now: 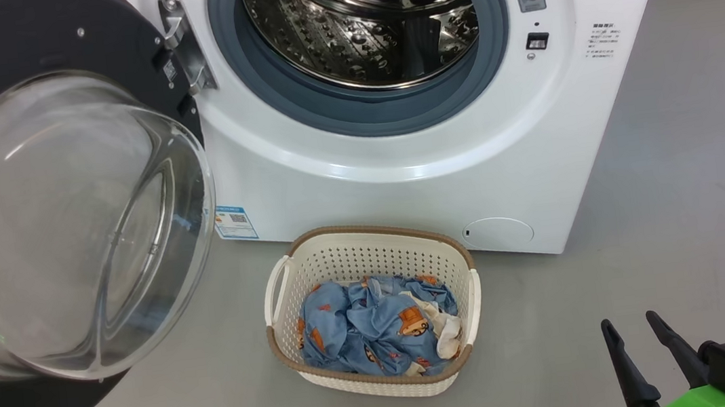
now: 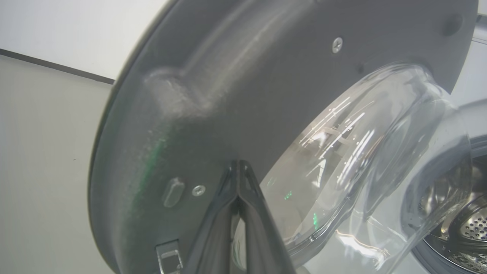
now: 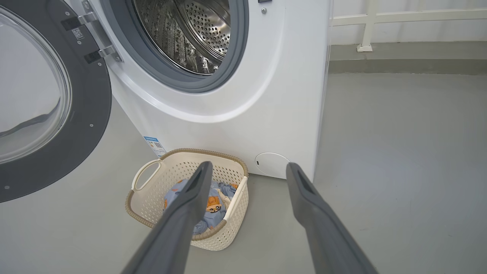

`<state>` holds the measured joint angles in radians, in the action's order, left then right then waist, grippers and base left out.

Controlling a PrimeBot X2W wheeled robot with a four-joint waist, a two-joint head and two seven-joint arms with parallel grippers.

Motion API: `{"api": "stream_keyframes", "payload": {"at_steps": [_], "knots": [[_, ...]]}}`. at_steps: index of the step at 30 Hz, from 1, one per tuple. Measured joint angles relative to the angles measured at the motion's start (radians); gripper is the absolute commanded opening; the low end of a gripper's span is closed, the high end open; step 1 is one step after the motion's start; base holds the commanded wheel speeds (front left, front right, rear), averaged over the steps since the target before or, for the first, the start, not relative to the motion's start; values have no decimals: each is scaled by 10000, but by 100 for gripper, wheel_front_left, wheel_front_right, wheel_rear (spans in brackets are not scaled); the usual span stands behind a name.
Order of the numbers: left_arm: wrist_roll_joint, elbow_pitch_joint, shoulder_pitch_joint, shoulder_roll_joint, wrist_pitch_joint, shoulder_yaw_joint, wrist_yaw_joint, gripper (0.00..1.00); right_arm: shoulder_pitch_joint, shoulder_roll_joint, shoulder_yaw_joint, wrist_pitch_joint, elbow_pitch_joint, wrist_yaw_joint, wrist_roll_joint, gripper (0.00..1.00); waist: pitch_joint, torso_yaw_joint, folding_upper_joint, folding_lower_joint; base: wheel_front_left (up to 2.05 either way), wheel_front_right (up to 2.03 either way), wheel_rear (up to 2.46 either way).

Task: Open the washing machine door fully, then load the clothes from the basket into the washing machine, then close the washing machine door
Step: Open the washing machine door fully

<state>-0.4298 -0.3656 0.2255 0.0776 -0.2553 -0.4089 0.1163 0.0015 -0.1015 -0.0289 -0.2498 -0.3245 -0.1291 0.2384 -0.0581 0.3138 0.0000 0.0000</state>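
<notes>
The washing machine door (image 1: 9, 39) stands swung open at the left, its clear glass bowl (image 1: 64, 224) bulging toward me. In the left wrist view my left gripper (image 2: 239, 164) is shut and empty, its tips close to the door's (image 2: 228, 95) dark inner ring beside the glass; I cannot tell whether they touch. The white washing machine (image 1: 402, 192) shows its bare steel drum (image 1: 369, 25). In front of it the basket (image 1: 369, 257) holds the blue printed clothes (image 1: 370, 329). My right gripper (image 1: 628, 321) hovers open at the lower right, apart from the basket (image 3: 182, 167) and clothes (image 3: 218, 207).
Grey floor (image 1: 675, 195) spreads to the right of the machine and around the basket. The open door (image 3: 87, 114) takes up the space left of the basket. A white railing (image 3: 365, 23) and a wall base run behind the machine's right side.
</notes>
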Motion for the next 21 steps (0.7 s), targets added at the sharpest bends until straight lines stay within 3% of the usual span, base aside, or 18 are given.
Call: {"api": "stream_keyframes", "payload": {"at_steps": [6, 12, 14, 16, 17, 19, 21], "knots": [[284, 217, -5, -280, 0, -326, -290, 0, 0, 19, 17, 0, -6, 0, 0, 100, 57, -41, 0, 0, 0, 0, 0], [286, 1521, -455, -449, -4, -414, -508, 0, 4, 23, 15, 0, -21, 0, 4, 100, 157, -78, 0, 0, 0, 0, 0], [270, 2061, -709, -483, -4, -313, -508, 27, 5, 23, 6, -2, -23, 0, 4, 100, 174, -71, 0, 0, 0, 0, 0], [261, 2326, -836, -495, -4, -255, -506, 47, 5, 25, 6, 0, -23, 0, 4, 100, 181, -74, 0, 0, 0, 0, 0], [259, 2577, -941, -500, -4, -163, -504, 68, 5, 29, 12, 0, -21, 0, 4, 100, 186, -82, 0, 0, 0, 0, 0], [194, 3085, -1151, -510, -8, 67, -464, 100, 4, 29, 21, 0, -21, 0, 4, 100, 193, -108, 0, 0, 0, 0, 0], [190, 3538, -1313, -531, -10, 326, -393, 100, 5, 29, 42, 0, -21, 0, 4, 100, 199, -148, 0, 0, 0, 0, 0]]}}
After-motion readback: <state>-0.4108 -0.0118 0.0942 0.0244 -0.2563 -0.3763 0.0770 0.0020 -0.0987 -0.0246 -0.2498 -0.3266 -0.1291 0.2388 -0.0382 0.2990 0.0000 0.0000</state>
